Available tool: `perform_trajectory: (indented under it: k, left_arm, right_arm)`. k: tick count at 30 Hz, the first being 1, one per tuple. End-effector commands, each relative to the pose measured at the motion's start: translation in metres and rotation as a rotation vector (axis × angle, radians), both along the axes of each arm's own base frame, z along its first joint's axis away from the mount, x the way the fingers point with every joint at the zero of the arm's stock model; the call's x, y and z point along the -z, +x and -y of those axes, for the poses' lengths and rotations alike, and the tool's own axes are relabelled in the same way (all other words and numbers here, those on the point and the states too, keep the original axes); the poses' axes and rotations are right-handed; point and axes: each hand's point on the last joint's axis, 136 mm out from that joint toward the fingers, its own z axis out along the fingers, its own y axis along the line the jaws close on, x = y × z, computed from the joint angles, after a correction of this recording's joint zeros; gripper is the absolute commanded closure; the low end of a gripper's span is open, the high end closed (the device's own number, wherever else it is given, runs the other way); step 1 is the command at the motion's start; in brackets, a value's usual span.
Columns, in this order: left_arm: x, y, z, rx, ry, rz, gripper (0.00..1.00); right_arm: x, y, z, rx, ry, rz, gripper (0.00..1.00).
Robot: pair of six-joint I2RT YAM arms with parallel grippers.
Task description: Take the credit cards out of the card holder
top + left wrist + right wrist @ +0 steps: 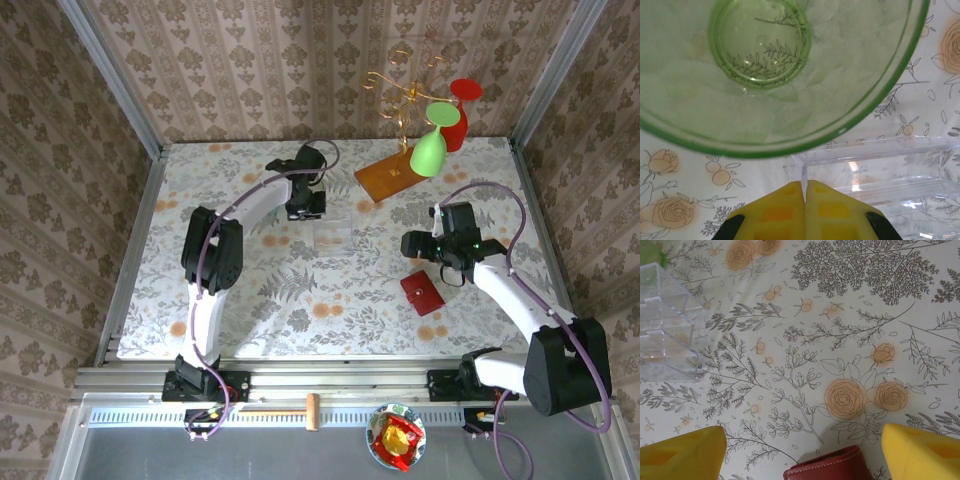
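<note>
Floral tablecloth [300, 300] within papered walls [250, 70]: right gripper [801, 452] hangs spread wide and empty, the folded red holder [827, 466] lying between its jaws at their near side, cards presumably inside; left gripper [804, 210] is closed on the thin wall of the clear box [875, 170]. To proceed well, the right jaws should draw back, descend squarely astride the holder and take one cover edge. Bare tablecloth lies ahead of these jaws, the box well off to their left.

— Where's the card holder [423, 293]?
— Flat on the flowered bench [300, 300], right of centre, lying askew.
— Open?
— Looks folded shut: red cover up, stitched edge, small tab.
</note>
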Motion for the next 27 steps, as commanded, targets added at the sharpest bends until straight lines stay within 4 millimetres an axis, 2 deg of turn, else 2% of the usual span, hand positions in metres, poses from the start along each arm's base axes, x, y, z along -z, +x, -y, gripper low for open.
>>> perform_trajectory:
  k: [1,9,21,27]
  left_arm:
    - [0.002,-0.002,0.007,-0.003,0.002,-0.028,0.99]
    - [0.008,-0.007,0.014,0.012,-0.008,-0.053,0.9]
    - [-0.01,-0.007,0.017,0.019,-0.042,-0.026,0.82]
    - [-0.023,-0.007,0.017,0.023,-0.057,-0.001,0.79]
  right_arm:
    - [-0.006,0.003,-0.001,-0.029,-0.002,0.0,0.17]
    - [-0.004,0.003,-0.003,-0.035,0.009,-0.011,0.17]
    - [0.001,-0.003,-0.006,-0.018,0.046,-0.06,0.17]
    - [0.011,-0.011,-0.002,0.045,0.059,-0.133,0.15]
